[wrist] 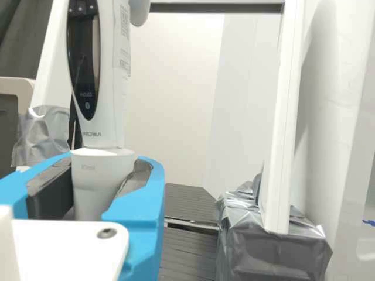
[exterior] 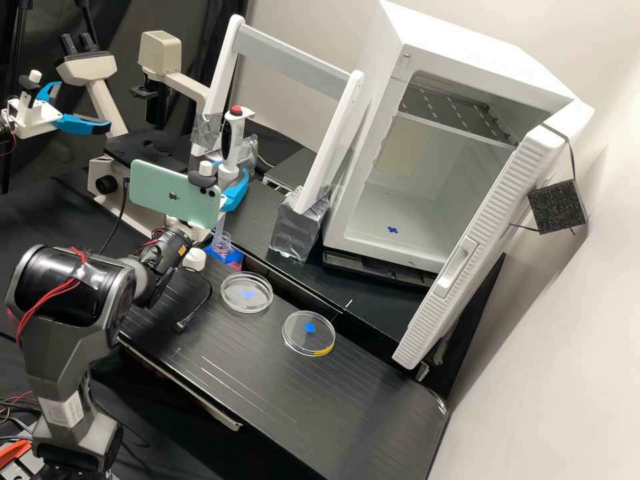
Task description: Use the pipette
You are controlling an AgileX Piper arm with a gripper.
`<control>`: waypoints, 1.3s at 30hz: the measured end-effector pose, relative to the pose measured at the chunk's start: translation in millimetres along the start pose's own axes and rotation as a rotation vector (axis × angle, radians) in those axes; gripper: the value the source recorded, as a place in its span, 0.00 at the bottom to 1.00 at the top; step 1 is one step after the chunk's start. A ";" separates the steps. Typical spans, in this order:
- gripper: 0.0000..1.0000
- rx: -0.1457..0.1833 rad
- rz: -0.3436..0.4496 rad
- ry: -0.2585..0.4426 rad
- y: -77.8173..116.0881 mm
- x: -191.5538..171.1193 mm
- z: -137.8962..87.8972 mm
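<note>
**Pipette [exterior: 233,139] stands near-upright in our gripper [exterior: 231,176]**

We see the two blue fingers [wrist: 140,202] clamped around the pipette's pale lower body, below its dark display. In the high view its lower end is at the small bottle [exterior: 223,241] — whether the tip is inside, we cannot tell. Just beside the bottle, a white cap [exterior: 194,259] sits on the black bench [exterior: 267,387]. Two clear round dishes [exterior: 247,292] lie near each other on the bench, and the door [exterior: 490,227] of the white cabinet [exterior: 373,87] behind stands open.
</note>
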 end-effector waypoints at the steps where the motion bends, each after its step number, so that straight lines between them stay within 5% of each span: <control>1: 0.00 0.000 0.000 0.000 0.0 0.0 0.0; 8: 0.00 0.000 -0.001 -0.003 0.9 -1.6 0.3; 14: 0.00 -0.003 0.056 0.006 20.1 -4.7 -1.9; 30: 0.00 0.080 0.115 0.034 72.6 -11.2 -19.1; 34: 0.00 0.097 0.111 0.066 86.0 -18.8 -24.9; 39: 0.00 0.069 0.113 0.156 108.3 -38.5 -35.2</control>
